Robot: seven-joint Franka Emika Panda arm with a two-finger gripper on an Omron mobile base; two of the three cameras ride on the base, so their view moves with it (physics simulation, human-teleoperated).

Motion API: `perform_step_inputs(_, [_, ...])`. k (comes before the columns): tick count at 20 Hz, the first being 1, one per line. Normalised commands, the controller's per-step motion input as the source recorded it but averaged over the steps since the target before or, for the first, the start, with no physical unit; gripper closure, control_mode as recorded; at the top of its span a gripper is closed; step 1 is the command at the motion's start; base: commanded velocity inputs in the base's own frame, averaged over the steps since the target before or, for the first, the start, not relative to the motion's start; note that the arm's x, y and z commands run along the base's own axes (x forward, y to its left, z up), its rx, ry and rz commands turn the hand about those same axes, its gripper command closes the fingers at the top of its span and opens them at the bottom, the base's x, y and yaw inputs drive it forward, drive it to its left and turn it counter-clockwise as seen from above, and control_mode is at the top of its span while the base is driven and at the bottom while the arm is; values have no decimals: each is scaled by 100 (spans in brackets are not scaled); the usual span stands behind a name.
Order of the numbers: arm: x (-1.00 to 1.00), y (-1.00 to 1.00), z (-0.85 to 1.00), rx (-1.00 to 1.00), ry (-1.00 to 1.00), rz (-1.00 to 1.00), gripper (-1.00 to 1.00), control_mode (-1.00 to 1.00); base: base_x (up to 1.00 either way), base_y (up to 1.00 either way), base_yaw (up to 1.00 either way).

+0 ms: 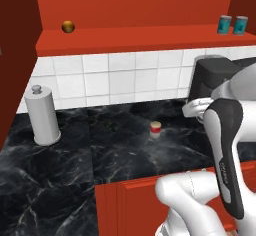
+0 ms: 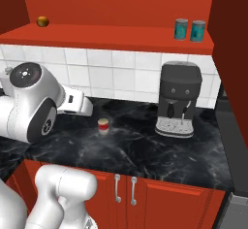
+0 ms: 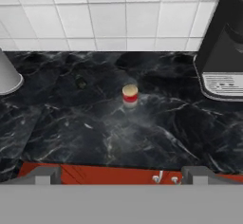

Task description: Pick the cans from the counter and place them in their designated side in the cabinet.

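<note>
Hand view gives you the red can point(image 3: 130, 95) upright near the middle of the black tabletop point(image 3: 109, 137), well apart from the coffee machine point(image 3: 223, 47) by the right edge. Two teal cans point(image 2: 189, 29) stand together at the cabinet shelf's point(image 2: 106, 35) right end. Your end effector point(image 3: 121, 174) sits wide, holding nothing, back over the front edge.
</note>
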Motion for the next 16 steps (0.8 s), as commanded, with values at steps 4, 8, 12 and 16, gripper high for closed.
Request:
perform_step_inputs(4, [0, 0, -20, -5, 0, 4, -100, -100, 0, 0, 0])
perform_step_inputs(8, [0, 0, -19, -3, -1, 5, -100, -100, 0, 0, 0])
perform_step_inputs(12, [1, 0, -10, -2, -3, 3, -100, -100, 0, 0, 0])
perform_step_inputs(16, [8, 0, -9, -2, 0, 0, -100, -100, 0, 0, 0])
